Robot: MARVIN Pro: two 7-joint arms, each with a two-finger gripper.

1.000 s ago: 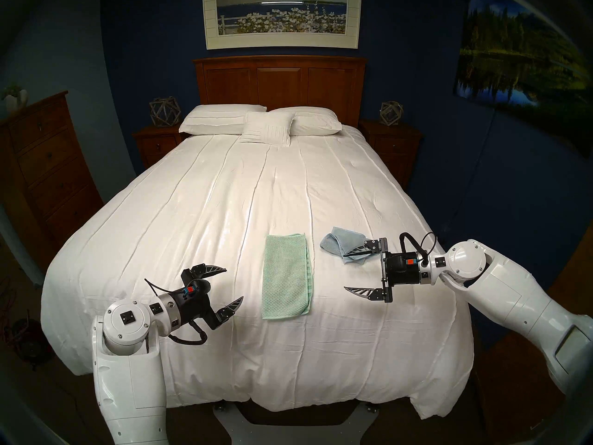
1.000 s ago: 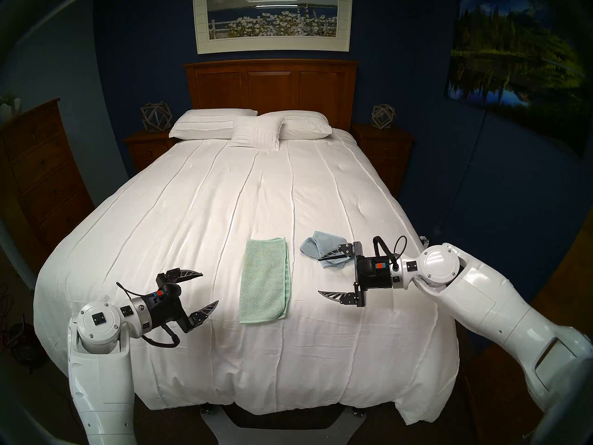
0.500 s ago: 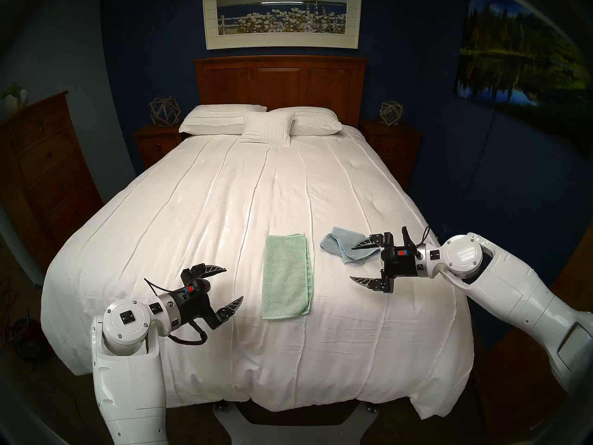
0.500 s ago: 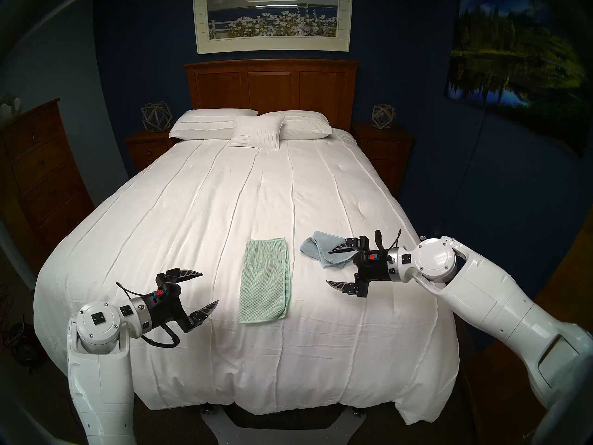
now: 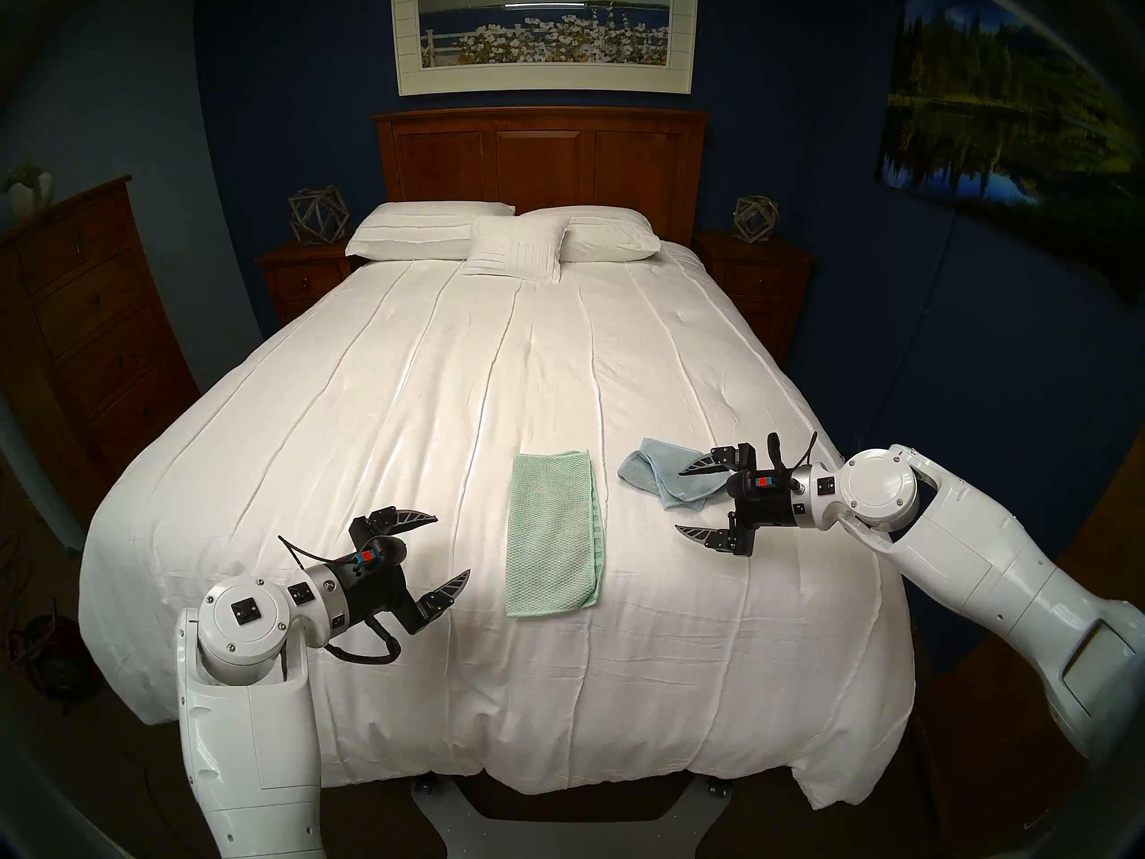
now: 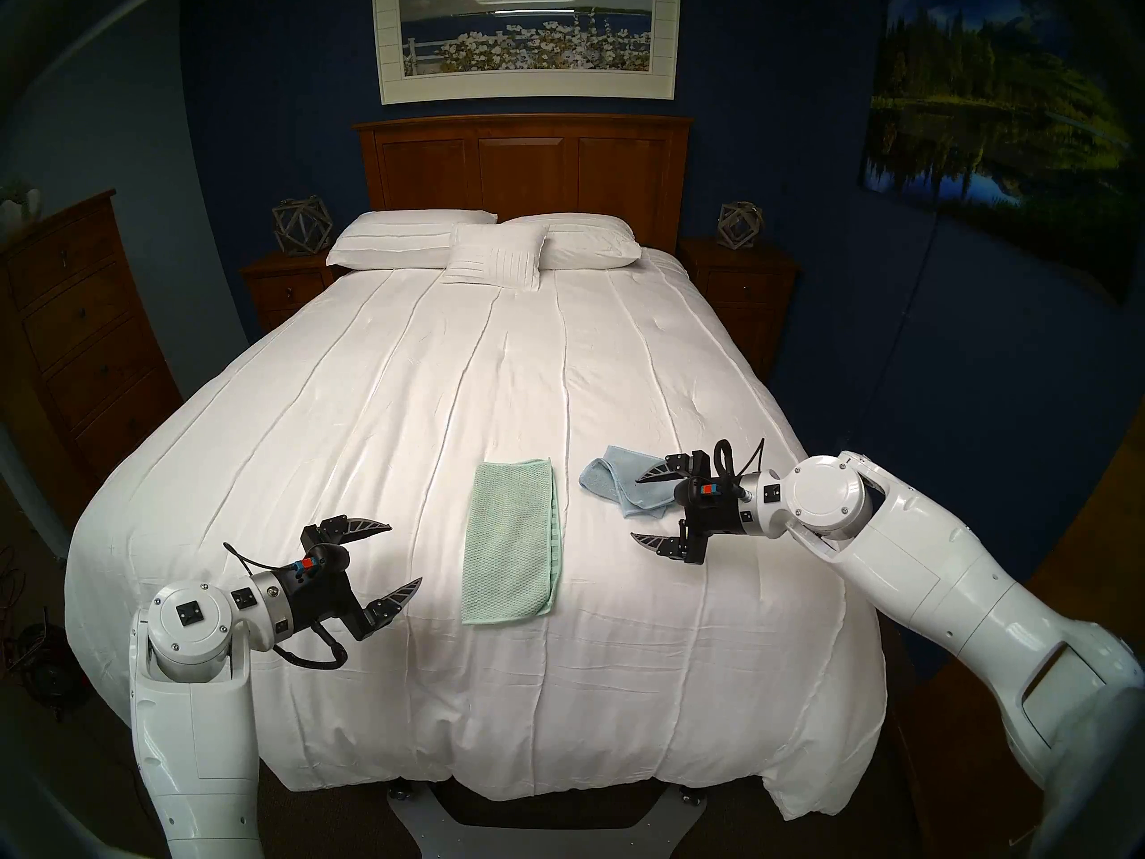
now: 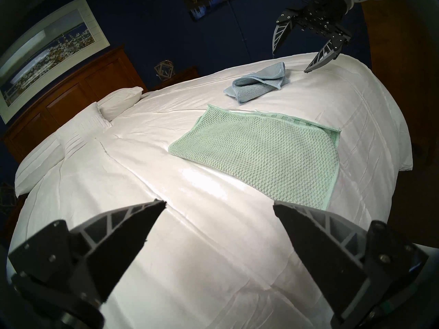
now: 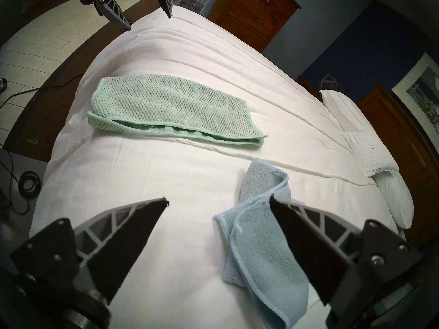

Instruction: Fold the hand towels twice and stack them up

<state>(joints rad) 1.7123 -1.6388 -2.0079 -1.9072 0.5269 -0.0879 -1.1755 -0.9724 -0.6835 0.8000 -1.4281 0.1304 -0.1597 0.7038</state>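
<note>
Both claws wide, empty; right claw (image 5: 697, 498) over rumpled blue towel (image 5: 657, 473) risks pinching several layers, dragging bedspread (image 5: 434, 405).

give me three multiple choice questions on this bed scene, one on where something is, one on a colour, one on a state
1. Where does the green towel lie?
A. on the pillows
B. on the bedspread, between the two grippers
C. on the dresser

2. What colour is the crumpled towel by the right gripper?
A. light blue
B. red
C. black

3. How do the left gripper's jaws stand?
A. shut on the green towel
B. shut and empty
C. open and empty

Answers: 1 B, the head view shows it flat on the white cover between the arms. 2 A, it looks pale blue in every view. 3 C, the left wrist view shows the fingers wide apart with only bedspread between.
</note>
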